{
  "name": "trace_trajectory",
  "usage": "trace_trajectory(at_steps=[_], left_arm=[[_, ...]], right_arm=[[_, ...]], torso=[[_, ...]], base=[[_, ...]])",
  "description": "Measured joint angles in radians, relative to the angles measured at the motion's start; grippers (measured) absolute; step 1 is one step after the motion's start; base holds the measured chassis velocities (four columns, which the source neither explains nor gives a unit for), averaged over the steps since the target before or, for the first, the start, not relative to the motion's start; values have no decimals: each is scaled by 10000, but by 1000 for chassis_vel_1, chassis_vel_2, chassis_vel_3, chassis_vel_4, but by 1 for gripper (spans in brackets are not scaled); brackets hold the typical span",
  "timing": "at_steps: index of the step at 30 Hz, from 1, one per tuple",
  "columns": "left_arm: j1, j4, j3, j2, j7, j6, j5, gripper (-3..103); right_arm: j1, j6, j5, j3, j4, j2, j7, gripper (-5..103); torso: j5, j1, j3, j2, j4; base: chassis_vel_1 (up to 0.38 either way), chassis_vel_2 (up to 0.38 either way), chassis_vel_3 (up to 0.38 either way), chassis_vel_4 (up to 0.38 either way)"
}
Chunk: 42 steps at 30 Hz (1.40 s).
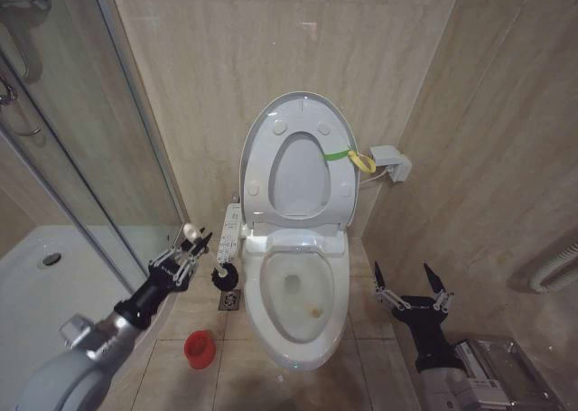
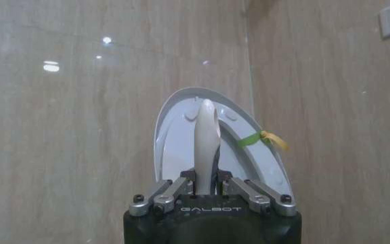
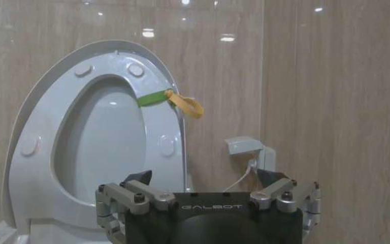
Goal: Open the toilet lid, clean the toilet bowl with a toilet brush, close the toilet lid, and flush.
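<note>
The toilet lid [image 1: 293, 172] stands raised against the back wall with the seat ring [image 1: 257, 158] up in front of it, and a yellow-green strap [image 1: 350, 156] hangs at its edge. The toilet bowl [image 1: 298, 289] lies uncovered below. My left gripper [image 1: 197, 245] hovers left of the bowl, shut on the toilet brush's white handle [image 2: 206, 142]. The dark brush head [image 1: 224, 275] hangs beside the bowl's rim, above the floor. To the right of the bowl my right gripper [image 1: 408, 280] is open and holds nothing. The right wrist view has its fingers [image 3: 266, 179] spread before the lid [image 3: 107, 137].
A red holder cup [image 1: 200, 349] stands on the floor tiles left of the bowl, near a floor drain [image 1: 229, 301]. The button panel [image 1: 232, 230] sits at the bowl's left. A glass shower door [image 1: 90, 158] and tray [image 1: 45, 284] close the left side; a wall box [image 1: 390, 163] hangs right.
</note>
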<state>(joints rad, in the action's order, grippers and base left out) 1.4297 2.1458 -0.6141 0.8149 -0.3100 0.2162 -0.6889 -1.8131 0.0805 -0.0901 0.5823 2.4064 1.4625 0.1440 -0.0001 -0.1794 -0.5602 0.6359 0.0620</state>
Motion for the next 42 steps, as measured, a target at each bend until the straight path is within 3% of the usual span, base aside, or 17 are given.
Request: trace_trajectory(at_steps=[6,12,19,32,36,42], left_arm=[[-1272,-792,1303,-369,-672,256,-811,19],[-1933,-1193,2372,-372,-1039,321,-1170,19],[-3084,-1975,3707,-282,-1628,804,-1563,19],[-5402,-4187,6003,23,-1895,1240,-1789,19],[-5717,-4442,6277,103,-1929,1257,-1820,19],[-6767,-5770,7323,624,-2077,1417,-1821,19]], right_arm=[[0,0,0,0,0,0,0,100],[0,0,0,-1,0,0,-1,100],[0,0,0,0,0,0,-1,100],[0,0,0,0,0,0,0,100],[0,0,0,0,0,0,0,100],[0,0,0,0,0,0,0,100]], torso=[[0,0,0,0,1],[0,0,0,0,1],[1,0,1,0,-1],[1,0,1,0,0],[1,0,1,0,2],[0,1,1,0,0]], base=[[0,0,0,0],[0,0,0,0],[0,0,0,0],[0,0,0,0],[0,0,0,0],[0,0,0,0]])
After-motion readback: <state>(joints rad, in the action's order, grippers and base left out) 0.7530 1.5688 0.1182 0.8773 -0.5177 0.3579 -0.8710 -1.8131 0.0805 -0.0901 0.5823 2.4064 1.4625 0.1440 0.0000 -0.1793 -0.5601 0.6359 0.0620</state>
